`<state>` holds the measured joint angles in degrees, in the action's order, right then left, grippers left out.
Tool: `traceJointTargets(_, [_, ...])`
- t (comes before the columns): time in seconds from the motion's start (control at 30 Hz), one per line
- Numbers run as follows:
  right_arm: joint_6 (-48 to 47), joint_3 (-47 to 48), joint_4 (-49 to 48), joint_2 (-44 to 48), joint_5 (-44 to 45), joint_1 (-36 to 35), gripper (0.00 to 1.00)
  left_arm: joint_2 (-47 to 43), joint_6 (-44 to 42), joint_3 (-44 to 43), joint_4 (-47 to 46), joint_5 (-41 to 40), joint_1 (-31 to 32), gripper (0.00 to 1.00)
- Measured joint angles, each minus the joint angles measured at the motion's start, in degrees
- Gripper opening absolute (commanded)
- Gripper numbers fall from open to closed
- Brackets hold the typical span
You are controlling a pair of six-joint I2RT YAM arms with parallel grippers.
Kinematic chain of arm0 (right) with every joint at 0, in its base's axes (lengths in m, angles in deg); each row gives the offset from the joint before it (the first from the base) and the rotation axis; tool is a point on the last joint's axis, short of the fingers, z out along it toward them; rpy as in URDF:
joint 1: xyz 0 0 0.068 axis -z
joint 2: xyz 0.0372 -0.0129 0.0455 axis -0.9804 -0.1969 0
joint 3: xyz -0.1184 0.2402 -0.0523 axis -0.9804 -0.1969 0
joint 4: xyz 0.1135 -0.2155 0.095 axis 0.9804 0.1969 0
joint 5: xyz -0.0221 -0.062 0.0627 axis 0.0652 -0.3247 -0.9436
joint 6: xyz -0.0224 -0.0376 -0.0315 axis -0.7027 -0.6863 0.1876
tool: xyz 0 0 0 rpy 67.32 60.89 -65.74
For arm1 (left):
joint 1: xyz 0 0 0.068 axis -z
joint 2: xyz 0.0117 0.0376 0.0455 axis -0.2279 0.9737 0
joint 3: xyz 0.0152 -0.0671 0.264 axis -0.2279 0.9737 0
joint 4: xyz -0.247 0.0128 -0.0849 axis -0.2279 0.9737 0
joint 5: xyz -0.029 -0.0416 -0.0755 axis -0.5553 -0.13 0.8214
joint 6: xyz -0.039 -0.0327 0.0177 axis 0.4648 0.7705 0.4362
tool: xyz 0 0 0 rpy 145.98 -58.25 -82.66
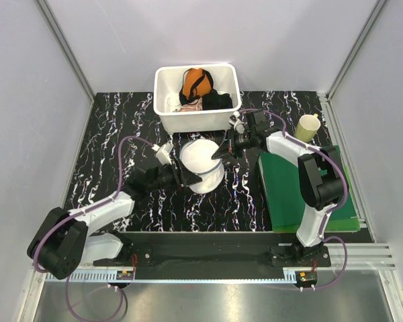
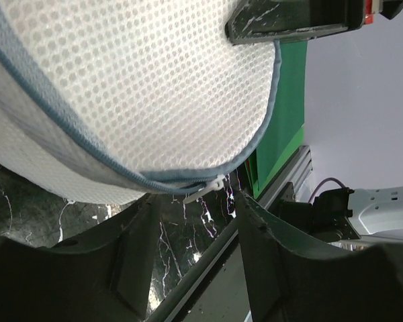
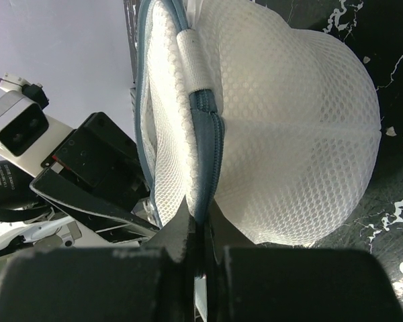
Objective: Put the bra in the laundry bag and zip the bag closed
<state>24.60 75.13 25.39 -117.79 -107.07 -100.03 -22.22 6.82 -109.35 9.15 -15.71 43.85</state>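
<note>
White: one laundry bag [image 1: 203,168], one tub [image 1: 195,122].

Before me a white tub [image 1: 195,123] holds an orange garment [image 1: 195,82] and a black garment [image 1: 217,100]; to my right, a green mat [image 1: 285,201] and a cream cup [image 1: 307,126].

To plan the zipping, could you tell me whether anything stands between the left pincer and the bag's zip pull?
Nothing visible does: the pull hangs from the bag rim just ahead of the open left pincer.

Bright even light, soft shadows; wrist-view jaws dark, slightly blurred.
</note>
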Motion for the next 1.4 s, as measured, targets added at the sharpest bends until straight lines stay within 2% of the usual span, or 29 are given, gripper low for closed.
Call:
traceJointTargets(0.17, [0.4, -0.1, -0.1, 0.0, -0.2, 0.0, 0.0, 0.6, 0.8, -0.4, -2.4, 0.5, 0.0, 0.52])
traceJointTargets(0.63, [1.1, -0.1, -1.3, 0.0, -0.2, 0.0, 0.0, 1.8, 3.0, -1.1, -4.9, 1.4, -0.2, 0.3])
traceJointTargets(0.87, [1.1, -0.3, -1.3, 0.0, -0.2, 0.0, 0.0, 0.9, 2.7, -1.1, -3.8, 1.3, -0.6, 0.12])
traceJointTargets(0.9, [1.1, -0.4, -1.3, 0.0, -0.2, 0.0, 0.0, 0.9, 2.7, -1.1, -3.6, 1.3, -0.7, 0.03])
traceJointTargets(0.93, [1.1, -0.5, -1.3, 0.0, -0.2, 0.0, 0.0, 0.9, 2.6, -1.1, -3.4, 1.3, -0.8, 0.0])
traceJointTargets(1.13, [1.0, -0.7, -1.3, 0.0, -0.1, 0.0, 0.0, 0.9, 1.5, -2.0, 0.1, 0.9, -1.1, 0.0])
traceJointTargets(1.2, [0.4, -0.6, -0.9, -0.2, 0.2, 0.0, 0.07, 1.0, 0.7, -2.7, 1.2, 0.9, -1.1, 0.0])
traceJointTargets(1.3, [-1.2, 2.0, 2.6, -1.6, 2.8, 0.0, 0.5, 1.6, 0.6, -2.9, 1.0, 0.9, -0.9, 0.0])
traceJointTargets(1.33, [-1.4, 2.7, 3.6, -2.0, 4.2, 0.0, 0.7, 1.9, 0.7, -2.9, 0.7, 0.8, -0.6, 0.0])
traceJointTargets(1.4, [-1.9, 3.5, 5.2, -2.0, 7.8, 0.1, 0.82, 2.4, 1.0, -2.8, 0.3, 0.3, 0.3, 0.0])
